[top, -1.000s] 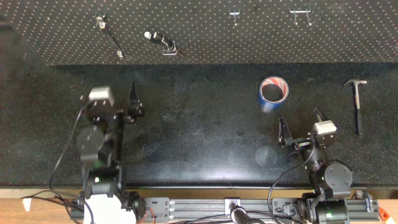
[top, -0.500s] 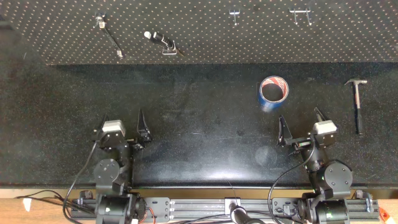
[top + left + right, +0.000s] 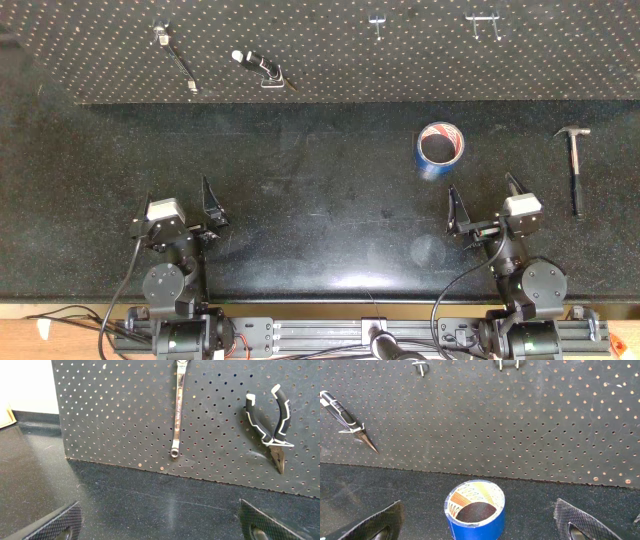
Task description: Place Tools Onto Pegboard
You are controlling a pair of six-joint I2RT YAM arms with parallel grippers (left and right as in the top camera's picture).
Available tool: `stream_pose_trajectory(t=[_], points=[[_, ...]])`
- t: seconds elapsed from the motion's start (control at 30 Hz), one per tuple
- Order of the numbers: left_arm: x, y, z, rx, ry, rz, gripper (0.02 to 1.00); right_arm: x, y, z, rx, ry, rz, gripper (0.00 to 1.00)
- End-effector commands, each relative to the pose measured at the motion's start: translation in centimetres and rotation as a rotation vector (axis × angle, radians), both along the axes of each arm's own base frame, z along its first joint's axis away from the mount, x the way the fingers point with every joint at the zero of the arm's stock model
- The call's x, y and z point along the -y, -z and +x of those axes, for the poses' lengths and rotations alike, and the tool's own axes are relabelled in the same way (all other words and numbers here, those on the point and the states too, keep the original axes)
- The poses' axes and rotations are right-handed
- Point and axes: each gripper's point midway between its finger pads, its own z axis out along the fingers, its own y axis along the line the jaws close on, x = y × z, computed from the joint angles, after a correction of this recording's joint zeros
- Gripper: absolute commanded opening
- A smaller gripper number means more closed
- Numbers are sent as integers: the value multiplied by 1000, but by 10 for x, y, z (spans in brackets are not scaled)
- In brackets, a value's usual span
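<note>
Tape roll (image 3: 440, 150) rests hole-up on the table (image 3: 320, 190), near the pegboard (image 3: 330, 60) and below its two bare hooks (image 3: 377, 22). Hammer (image 3: 574, 170) lies flat before the pegboard's right end, head toward the board. Wrench (image 3: 178, 60) and pliers (image 3: 260, 70) hang side by side on the pegboard's left part. Left gripper (image 3: 176, 198) and right gripper (image 3: 485, 196) sit well back from the pegboard, both spread wide and empty.
</note>
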Motion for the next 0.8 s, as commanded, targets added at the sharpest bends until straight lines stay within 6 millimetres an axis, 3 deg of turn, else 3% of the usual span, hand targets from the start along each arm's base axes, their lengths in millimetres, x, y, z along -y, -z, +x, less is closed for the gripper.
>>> stream_pose_trajectory(t=[0.03, 0.47, 0.6, 0.8], points=[[-5, -1, -2, 1, -26, 21, 996, -2, 2, 0, -3, -6, 7, 978], [-4, 0, -2, -1, -23, 22, 996, -2, 2, 0, -3, -6, 7, 976], [11, 1, 2, -4, 69, 16, 996, -2, 2, 0, -3, -6, 7, 976], [11, 2, 2, -9, 69, 14, 996, -2, 2, 0, -3, -6, 7, 976]])
